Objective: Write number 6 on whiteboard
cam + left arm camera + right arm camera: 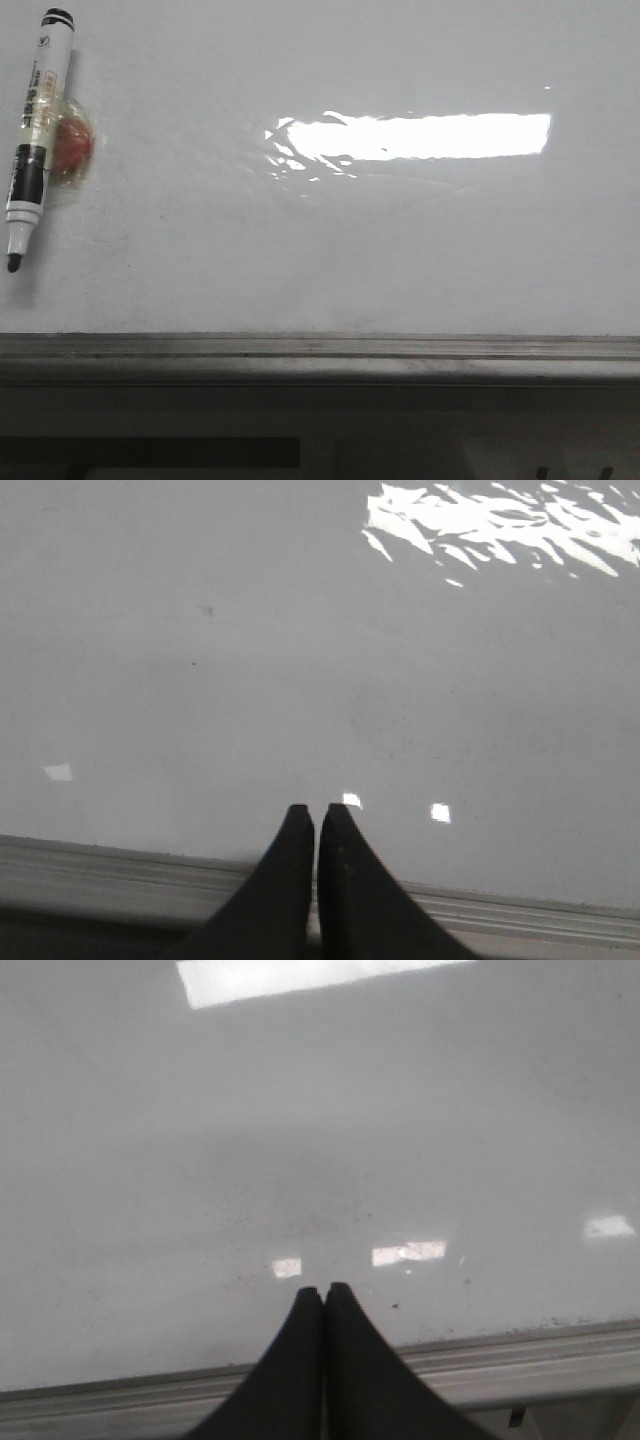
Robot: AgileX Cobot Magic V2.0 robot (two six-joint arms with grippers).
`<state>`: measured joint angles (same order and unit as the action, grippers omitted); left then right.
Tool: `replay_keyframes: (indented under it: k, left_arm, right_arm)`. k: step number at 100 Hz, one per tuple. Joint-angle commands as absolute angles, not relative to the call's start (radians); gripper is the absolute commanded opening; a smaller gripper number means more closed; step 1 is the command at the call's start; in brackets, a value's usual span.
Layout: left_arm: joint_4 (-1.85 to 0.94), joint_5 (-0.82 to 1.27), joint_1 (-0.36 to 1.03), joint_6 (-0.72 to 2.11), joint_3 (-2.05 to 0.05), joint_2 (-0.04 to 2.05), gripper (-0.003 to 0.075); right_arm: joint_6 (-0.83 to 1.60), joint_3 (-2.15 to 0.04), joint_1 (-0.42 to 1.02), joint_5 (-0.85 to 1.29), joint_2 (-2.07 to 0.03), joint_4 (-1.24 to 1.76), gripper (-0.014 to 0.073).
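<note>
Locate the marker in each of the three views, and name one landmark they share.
Front view: the marker lies at the far left of the whiteboard, tip toward the rail.
Left wrist view: not in it.
Right wrist view: not in it.
Shared landmark: the grey rail along the board's lower edge, seen in all three.

Three cameras, all facing one board

We are looking straight onto the whiteboard [400, 250] from the front, close in; both wrist views are peering over closed fingertips at its surface and grey rail [320, 348], which all three share.
</note>
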<state>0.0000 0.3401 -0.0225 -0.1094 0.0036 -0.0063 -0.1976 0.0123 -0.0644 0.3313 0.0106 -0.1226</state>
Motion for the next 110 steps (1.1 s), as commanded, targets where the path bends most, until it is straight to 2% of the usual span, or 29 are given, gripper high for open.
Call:
replay_keyframes:
  k: [1, 110]
  left_arm:
    - [-0.005, 0.296, -0.023, -0.117, 0.049, -0.036, -0.0019]
    - [0.02, 0.281, -0.023, -0.112, 0.049, -0.036, -0.0019]
  right_arm:
    - [-0.192, 0.04, -0.071, 0.313, 0.029, -0.124, -0.0064]
    - [-0.192, 0.04, -0.071, 0.313, 0.029, -0.124, -0.0064]
